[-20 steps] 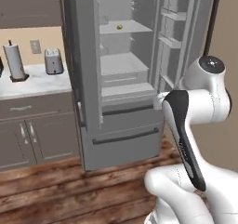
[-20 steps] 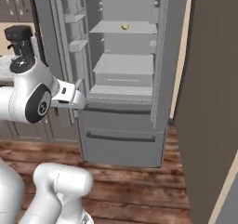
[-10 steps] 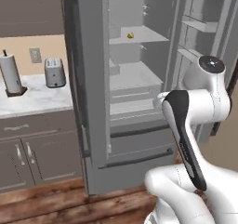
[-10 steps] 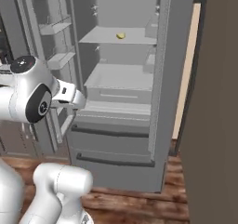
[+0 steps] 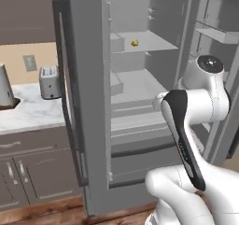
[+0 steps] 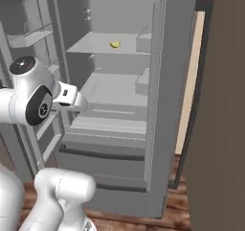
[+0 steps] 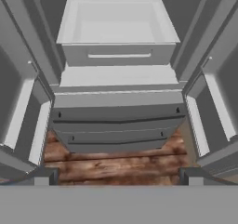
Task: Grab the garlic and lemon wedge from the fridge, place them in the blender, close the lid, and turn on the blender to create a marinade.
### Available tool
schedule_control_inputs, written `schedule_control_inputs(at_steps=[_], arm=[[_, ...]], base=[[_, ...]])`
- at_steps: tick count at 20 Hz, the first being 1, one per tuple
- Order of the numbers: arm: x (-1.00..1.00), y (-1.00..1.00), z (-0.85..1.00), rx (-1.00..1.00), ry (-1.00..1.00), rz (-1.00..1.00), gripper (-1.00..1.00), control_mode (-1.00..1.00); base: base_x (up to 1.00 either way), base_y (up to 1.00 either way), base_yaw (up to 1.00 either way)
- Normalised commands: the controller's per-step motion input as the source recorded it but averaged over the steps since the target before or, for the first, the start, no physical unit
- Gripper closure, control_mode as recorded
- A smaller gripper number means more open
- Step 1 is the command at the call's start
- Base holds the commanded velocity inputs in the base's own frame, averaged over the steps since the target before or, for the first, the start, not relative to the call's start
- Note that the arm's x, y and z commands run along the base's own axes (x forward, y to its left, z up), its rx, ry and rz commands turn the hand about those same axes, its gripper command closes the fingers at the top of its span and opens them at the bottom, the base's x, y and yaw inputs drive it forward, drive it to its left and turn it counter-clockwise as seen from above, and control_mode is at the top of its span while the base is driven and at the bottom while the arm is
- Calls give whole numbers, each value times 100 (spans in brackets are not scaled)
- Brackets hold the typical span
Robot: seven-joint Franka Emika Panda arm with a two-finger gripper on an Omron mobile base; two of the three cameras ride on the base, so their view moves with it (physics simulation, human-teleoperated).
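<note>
The fridge [image 5: 88,107] [image 6: 155,105] stands open right in front of me. A small yellow lemon wedge [image 5: 134,43] [image 6: 115,44] lies on an upper shelf, around the middle. The garlic, the blender and the lid are out of view. My gripper [image 7: 118,175] is open, nothing between its fingertips [image 7: 46,175]. It hangs in front of the fridge's lower part, well below the lemon's shelf, and looks down on a pale inner drawer [image 7: 118,55] and the dark bottom drawers [image 7: 116,121].
Both fridge doors are swung out, with door bins at my left [image 6: 28,33] and right [image 5: 219,30]. A counter [image 5: 28,114] with a toaster [image 5: 49,81] lies left of the fridge. A tall brown panel [image 6: 220,105] stands to the right. The floor [image 7: 116,162] is wooden.
The base has driven closer to the fridge, so the whole scene has grown and shifted in both base views. The gripper has stayed open and the lemon wedge lies where it was.
</note>
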Motion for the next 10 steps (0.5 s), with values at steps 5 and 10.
schedule_control_inputs(at_steps=[5,10], arm=[[0,0,0,0,0,0,-100,100],[0,0,0,0,0,0,-100,100]], base=[[31,-39,0],[36,-14,0]])
